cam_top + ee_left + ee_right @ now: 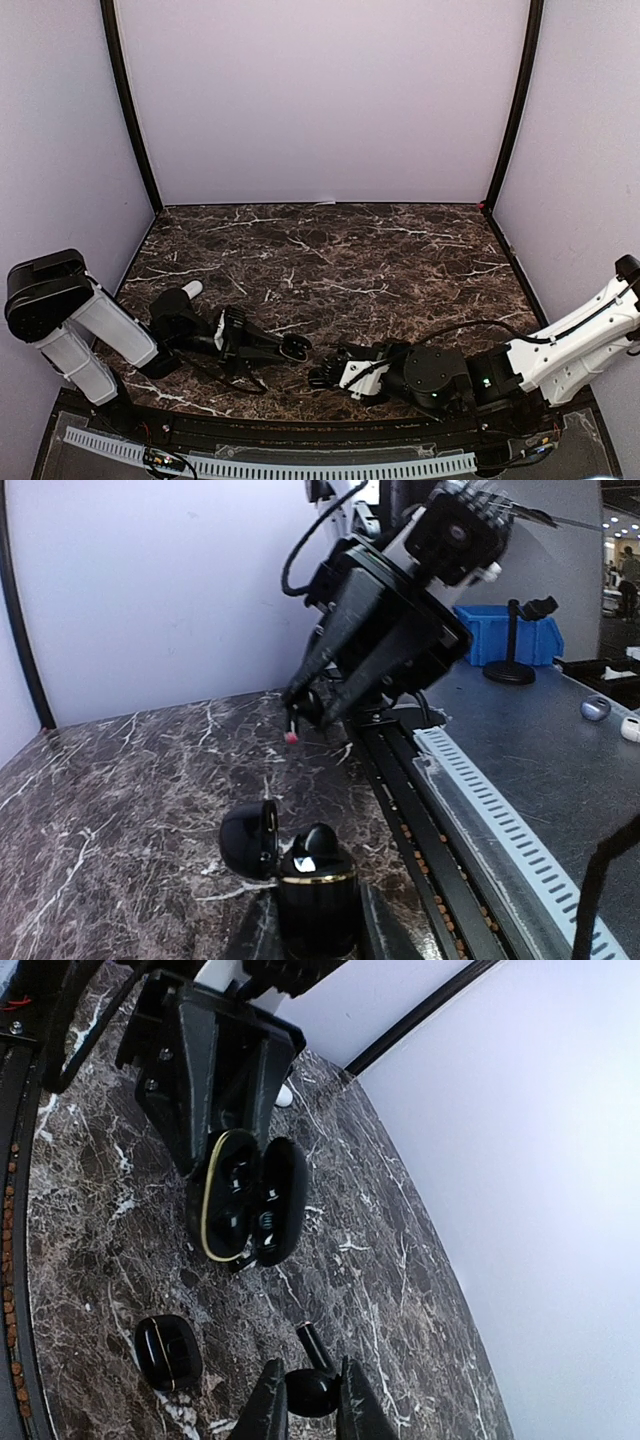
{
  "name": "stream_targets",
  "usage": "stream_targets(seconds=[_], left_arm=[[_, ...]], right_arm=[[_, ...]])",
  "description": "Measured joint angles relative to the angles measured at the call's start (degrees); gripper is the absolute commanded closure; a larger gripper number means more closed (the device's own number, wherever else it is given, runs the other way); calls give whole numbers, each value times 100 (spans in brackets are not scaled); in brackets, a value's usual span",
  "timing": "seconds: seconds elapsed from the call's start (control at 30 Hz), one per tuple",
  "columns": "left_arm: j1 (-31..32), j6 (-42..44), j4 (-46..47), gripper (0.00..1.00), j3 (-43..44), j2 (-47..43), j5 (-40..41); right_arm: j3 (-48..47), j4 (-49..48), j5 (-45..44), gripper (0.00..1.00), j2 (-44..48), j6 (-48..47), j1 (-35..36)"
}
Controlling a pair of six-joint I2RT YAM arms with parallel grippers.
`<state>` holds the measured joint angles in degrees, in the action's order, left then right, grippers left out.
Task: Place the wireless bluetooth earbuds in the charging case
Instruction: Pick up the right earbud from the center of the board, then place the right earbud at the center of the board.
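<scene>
The black charging case [315, 900] with a gold rim stands upright between the fingers of my left gripper [315, 925], which is shut on it. Its lid [250, 840] hangs open to the left. One black earbud [322, 840] sits in the case's top. My right gripper [308, 1395] is shut on another black earbud [315, 1392], whose stem points toward the case [240, 1200]. From above, the right gripper [323, 377] hovers just right of the left gripper [292, 348] and the case, a small gap apart.
A second small black case [168, 1352], closed, lies on the marble table [360, 250] near my right gripper. A small white object [192, 288] lies beside the left arm. Lilac walls close three sides. A slotted cable rail [270, 465] runs along the near edge.
</scene>
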<state>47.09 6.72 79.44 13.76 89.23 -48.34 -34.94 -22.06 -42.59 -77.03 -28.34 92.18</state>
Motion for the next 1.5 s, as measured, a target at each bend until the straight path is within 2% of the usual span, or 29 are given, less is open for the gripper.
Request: stream_targets(seconds=[0.23, 0.4, 0.53, 0.7, 0.83, 1.0, 1.17, 1.3, 1.5], left_arm=[[0, 111, 966, 90, -229, 579, -765], [0, 144, 1161, 90, -282, 686, -935], [0, 162, 1239, 90, -282, 686, -957], [0, 192, 1248, 90, -282, 686, -931], [0, 251, 1250, 90, -284, 673, -820], [0, 367, 1257, 90, -302, 640, -542], [0, 535, 1261, 90, -404, 553, -140], [0, 662, 1259, 90, -448, 415, 197], [0, 728, 1263, 90, -466, 343, 411]], right_arm=[[-15, 455, 337, 92, 568, -420, 57], [9, 599, 507, 91, 584, -734, 79], [9, 601, 549, 94, 584, -909, 79], [9, 603, 555, 100, 584, -866, 79], [-103, 839, 564, 100, 581, -380, 22], [-793, 1709, 817, 100, 581, 1279, -485], [-1458, 2715, 1829, 100, 527, 4118, -1609], [-1370, 3014, 2898, 100, 326, 6463, -2533], [-942, 3062, 4170, 100, 109, 9167, -3226]])
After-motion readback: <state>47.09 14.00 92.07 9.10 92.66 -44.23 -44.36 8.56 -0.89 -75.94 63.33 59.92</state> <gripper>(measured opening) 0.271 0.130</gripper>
